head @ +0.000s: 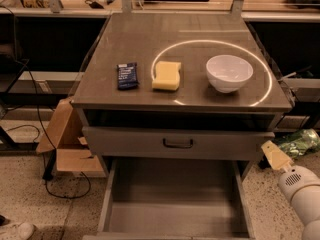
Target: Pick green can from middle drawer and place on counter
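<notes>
Here one green can (301, 142), long axis lying left-right, is pinched in the gripper (284, 150), right of the middle drawer (175, 221)

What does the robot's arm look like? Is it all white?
Mostly. The arm is a fat, smooth white tube with a rounded end and a patch of tiny dots, like a speaker grille. The pincer, at the lower right beside the drawer and against the green can, is pale yellow and flat, with squared edges. No cables or writing show.
</notes>
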`<state>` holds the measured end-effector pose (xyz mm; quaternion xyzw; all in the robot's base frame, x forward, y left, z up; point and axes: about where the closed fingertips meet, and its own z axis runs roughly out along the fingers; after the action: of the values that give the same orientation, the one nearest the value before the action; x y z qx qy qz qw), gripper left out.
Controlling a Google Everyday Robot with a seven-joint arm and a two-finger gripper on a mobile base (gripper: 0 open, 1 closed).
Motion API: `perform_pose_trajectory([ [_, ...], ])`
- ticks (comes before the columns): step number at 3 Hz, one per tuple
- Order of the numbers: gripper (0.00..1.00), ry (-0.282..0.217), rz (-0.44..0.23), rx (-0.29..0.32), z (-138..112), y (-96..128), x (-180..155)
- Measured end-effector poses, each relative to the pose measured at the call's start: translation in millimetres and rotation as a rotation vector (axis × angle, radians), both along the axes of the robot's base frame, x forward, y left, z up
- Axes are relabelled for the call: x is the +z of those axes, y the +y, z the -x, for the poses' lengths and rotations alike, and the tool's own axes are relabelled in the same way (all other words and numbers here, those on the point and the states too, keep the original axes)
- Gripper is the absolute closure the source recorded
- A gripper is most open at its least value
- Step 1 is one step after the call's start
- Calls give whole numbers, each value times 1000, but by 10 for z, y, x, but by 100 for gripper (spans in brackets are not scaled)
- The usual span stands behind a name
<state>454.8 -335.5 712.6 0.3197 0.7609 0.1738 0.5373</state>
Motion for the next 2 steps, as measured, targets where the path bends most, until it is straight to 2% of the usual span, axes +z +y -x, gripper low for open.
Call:
perform_pose_trajectory([
  [1,100,0,0,0,0,0,0],
  [2,100,-48,51,0,-112,-54,169],
])
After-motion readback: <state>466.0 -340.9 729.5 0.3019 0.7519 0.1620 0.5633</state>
